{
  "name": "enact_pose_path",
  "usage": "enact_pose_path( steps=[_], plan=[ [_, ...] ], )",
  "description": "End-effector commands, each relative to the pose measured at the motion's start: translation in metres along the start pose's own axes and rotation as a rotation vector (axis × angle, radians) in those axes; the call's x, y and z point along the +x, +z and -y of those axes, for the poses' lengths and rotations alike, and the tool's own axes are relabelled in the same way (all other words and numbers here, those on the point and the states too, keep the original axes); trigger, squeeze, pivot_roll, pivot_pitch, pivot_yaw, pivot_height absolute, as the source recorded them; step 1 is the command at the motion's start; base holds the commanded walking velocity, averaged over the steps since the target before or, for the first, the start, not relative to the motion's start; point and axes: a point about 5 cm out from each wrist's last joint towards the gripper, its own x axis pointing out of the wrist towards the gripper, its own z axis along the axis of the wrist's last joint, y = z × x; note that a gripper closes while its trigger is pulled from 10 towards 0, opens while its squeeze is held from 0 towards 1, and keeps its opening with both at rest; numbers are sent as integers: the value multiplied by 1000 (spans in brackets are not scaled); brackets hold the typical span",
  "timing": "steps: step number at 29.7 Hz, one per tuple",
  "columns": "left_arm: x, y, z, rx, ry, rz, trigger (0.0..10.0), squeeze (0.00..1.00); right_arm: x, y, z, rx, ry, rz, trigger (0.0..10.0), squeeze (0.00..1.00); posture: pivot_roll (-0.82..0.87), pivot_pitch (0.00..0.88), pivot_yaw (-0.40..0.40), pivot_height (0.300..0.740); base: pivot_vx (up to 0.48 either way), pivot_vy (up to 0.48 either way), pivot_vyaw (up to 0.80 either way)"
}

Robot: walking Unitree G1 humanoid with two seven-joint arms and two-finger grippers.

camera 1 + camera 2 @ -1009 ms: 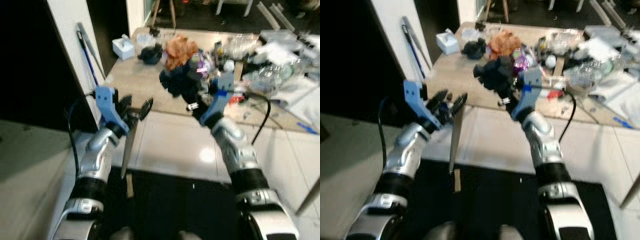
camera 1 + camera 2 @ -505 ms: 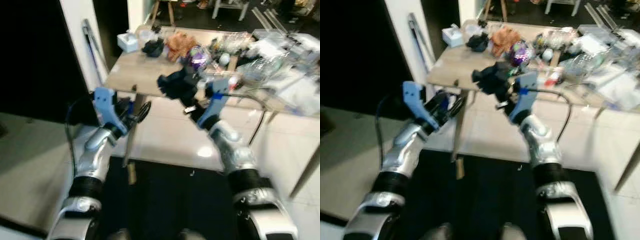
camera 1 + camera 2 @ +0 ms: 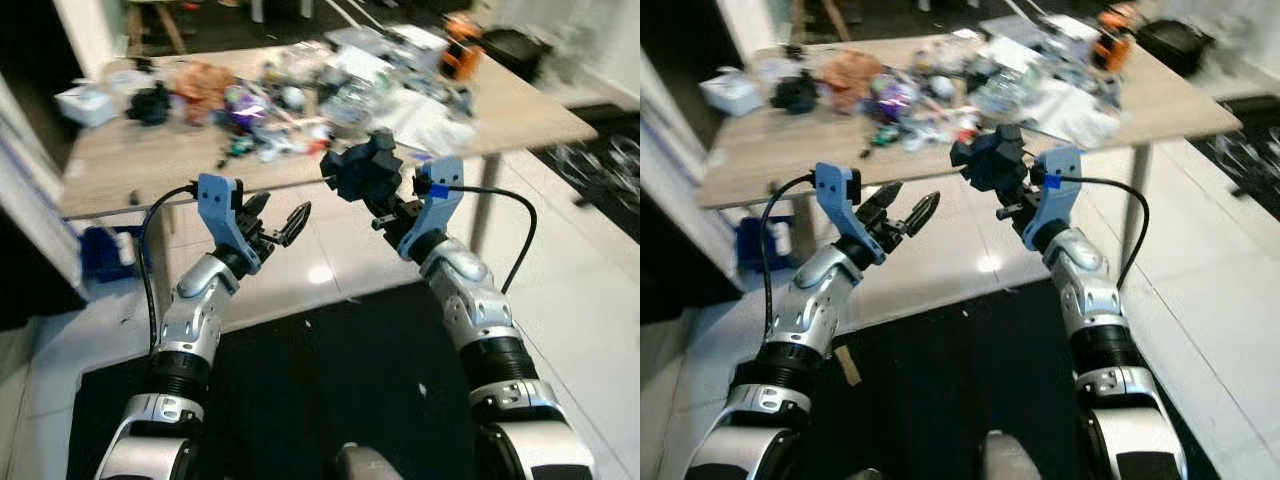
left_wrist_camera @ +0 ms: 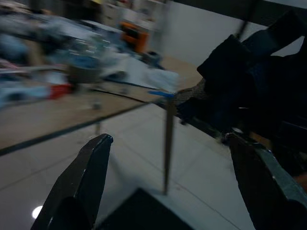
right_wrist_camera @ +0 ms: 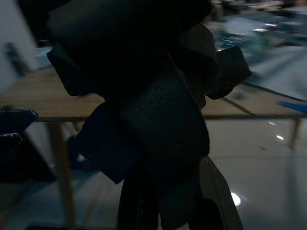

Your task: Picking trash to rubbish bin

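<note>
My right gripper (image 3: 385, 205) is shut on a crumpled black piece of trash (image 3: 362, 170), held up in the air in front of the table edge. The same black trash (image 5: 144, 96) bulges between the fingers in the right wrist view. My left gripper (image 3: 277, 222) is raised beside it, open and holding nothing. Its two black fingers (image 4: 81, 187) stand wide apart in the left wrist view, with the black trash (image 4: 259, 86) off to one side.
A long wooden table (image 3: 120, 165) stands ahead, littered with plastic wrappers, a brown lump (image 3: 200, 78), a black lump (image 3: 150, 102) and a white box (image 3: 80, 103). A white wall edge (image 3: 30, 200) is at the left. A black mat (image 3: 330, 390) covers the tiled floor below.
The whole picture has swung, so the camera has turned right: the table's right end and pale floor have come into view. Both arms keep their pose; the right still holds the black trash.
</note>
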Motion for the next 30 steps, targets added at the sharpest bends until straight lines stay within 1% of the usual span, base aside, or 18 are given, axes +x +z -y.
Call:
enact_pose_path(
  steps=[1,30],
  plan=[
    [1,0,1,0,-8,-4,10000,0,2,3,0,7,2,-2,10000,0,-90,0,-10,740,0,0,-781],
    [2,1,2,-7,-18,4,10000,0,3,3,1,11,7,-17,10000,0,-93,0,-12,740,0,0,-781]
  ],
)
